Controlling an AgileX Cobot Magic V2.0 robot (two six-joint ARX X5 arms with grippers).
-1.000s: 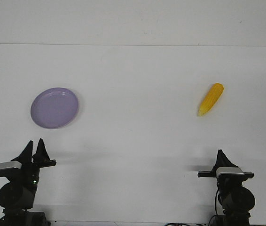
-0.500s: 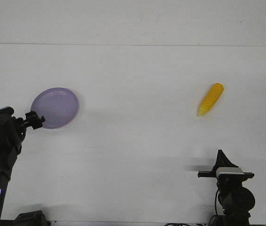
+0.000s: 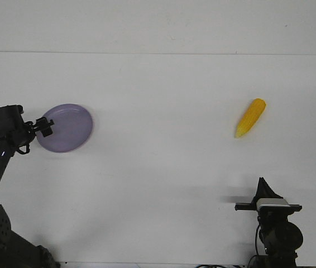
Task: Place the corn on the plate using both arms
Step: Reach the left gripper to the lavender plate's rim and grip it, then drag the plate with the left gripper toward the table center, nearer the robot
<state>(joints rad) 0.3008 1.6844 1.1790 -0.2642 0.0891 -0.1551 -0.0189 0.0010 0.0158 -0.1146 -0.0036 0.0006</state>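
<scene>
Corn (image 3: 250,118) untouched; left arm (image 3: 1,146) lowered, reaching plate (image 3: 68,128) rim.

Left gripper (image 3: 45,127) covers plate (image 3: 68,127) left rim; finger gap unclear. Right gripper (image 3: 263,187) fingers overlap, gap unreadable.

We see open table (image 3: 163,167) all around the corn (image 3: 250,117), so a gripper can reach it from any side, while the left arm (image 3: 10,137) crowds the plate's (image 3: 68,127) left rim, leaving its other sides free.
</scene>
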